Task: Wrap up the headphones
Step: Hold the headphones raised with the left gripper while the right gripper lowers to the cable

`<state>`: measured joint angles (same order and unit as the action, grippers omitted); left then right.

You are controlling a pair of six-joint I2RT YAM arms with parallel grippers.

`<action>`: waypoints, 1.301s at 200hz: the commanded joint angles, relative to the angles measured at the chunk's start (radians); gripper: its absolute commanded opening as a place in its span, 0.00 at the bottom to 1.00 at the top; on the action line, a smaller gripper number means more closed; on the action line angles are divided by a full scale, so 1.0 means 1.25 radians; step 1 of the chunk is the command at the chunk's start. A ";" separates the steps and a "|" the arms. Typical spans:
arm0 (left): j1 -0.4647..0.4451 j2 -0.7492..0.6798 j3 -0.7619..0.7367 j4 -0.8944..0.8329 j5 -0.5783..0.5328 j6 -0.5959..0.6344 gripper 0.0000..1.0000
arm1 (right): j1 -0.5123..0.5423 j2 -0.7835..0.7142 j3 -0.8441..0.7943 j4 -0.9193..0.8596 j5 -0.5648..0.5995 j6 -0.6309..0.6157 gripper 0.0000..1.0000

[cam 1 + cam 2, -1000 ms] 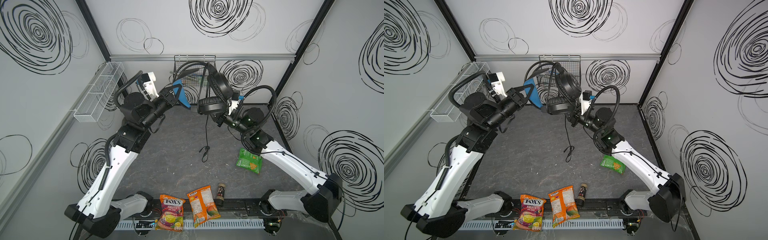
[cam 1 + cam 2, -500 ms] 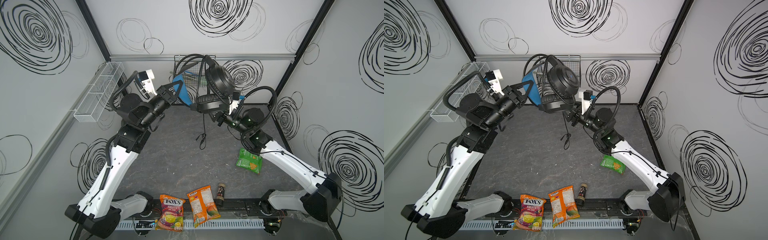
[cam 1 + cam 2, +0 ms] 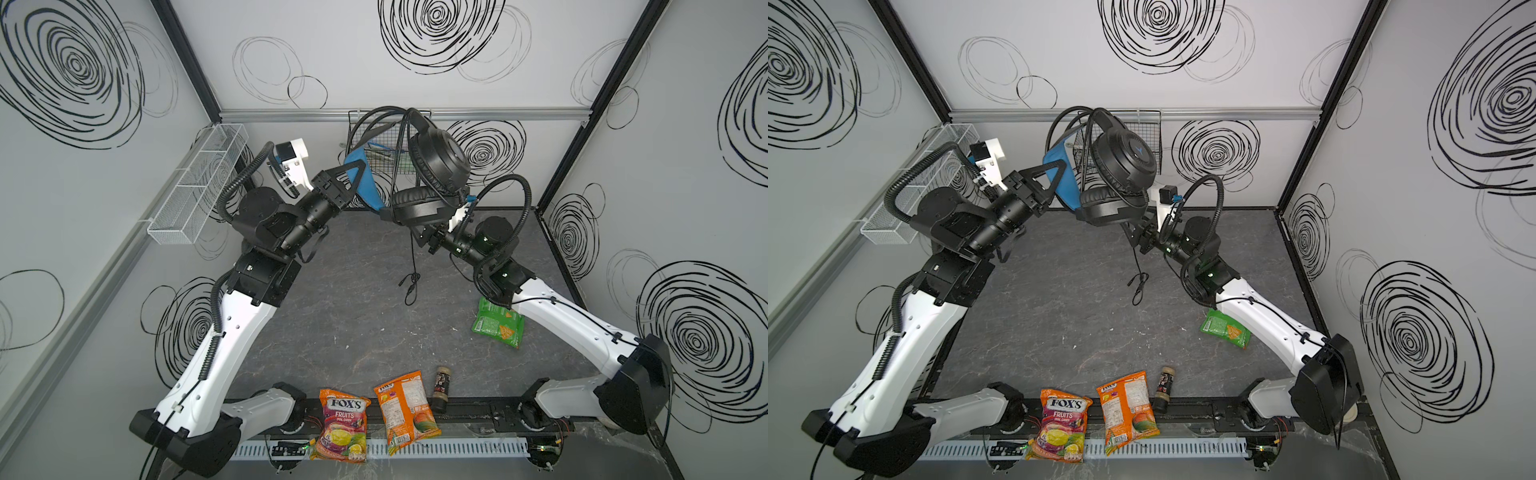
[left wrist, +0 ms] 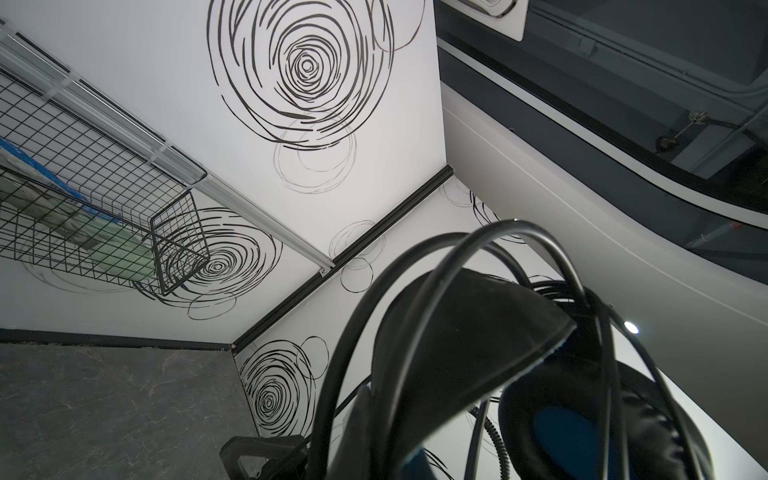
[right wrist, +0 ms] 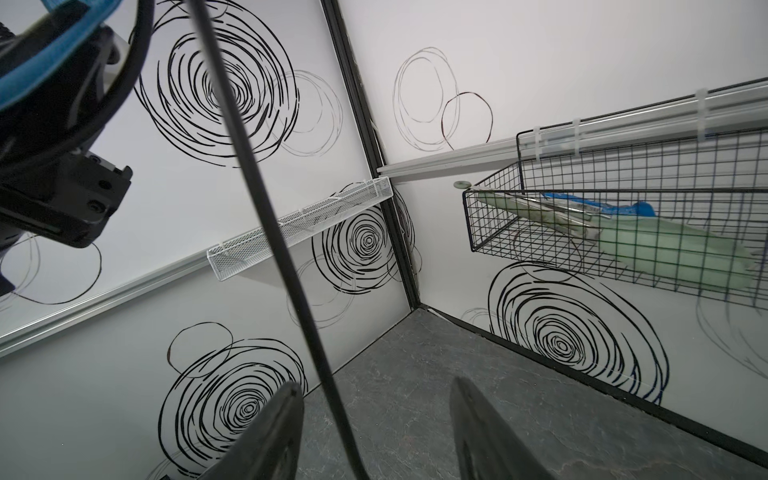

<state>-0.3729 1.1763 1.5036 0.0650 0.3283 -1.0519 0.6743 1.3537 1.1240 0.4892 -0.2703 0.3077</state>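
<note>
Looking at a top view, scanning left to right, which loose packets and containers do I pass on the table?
Fox's candy bag → orange snack bag → small dark bottle → green snack bag.

Robotics lab test cell, white panel walls [image 3: 340, 54] scrawled with black spirals, black frame posts [image 3: 582, 129] in the corners, grey stone-look floor [image 3: 353, 299], two white-and-black robot arms [image 3: 232, 332] mounted on a front rail [image 3: 469, 409], wire basket [image 5: 494, 232] and mesh tray [image 3: 183, 208] on the walls, snack packs [image 3: 343, 419] lined up in front
</note>
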 commanded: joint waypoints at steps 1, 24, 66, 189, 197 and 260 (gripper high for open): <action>0.007 -0.024 0.022 0.119 -0.001 -0.042 0.00 | -0.003 0.019 -0.010 0.021 0.005 -0.009 0.61; 0.007 -0.026 0.022 0.120 -0.007 -0.044 0.00 | -0.001 0.033 -0.014 0.031 -0.018 -0.008 0.51; 0.005 -0.022 0.007 0.136 -0.062 -0.073 0.00 | 0.035 0.031 -0.040 0.021 -0.038 0.001 0.23; -0.054 0.048 0.095 -0.247 -0.539 0.040 0.00 | 0.160 -0.005 -0.037 -0.127 -0.024 -0.078 0.11; -0.058 0.063 0.113 -0.266 -0.568 0.061 0.00 | 0.164 -0.010 -0.036 -0.139 -0.029 -0.083 0.08; -0.087 0.122 0.172 -0.314 -0.741 0.283 0.00 | 0.184 -0.057 -0.028 -0.230 -0.058 -0.123 0.00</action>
<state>-0.4606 1.3300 1.6478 -0.4061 -0.4496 -0.8494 0.8890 1.3262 1.0721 0.2611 -0.3210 0.1925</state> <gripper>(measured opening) 0.095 0.064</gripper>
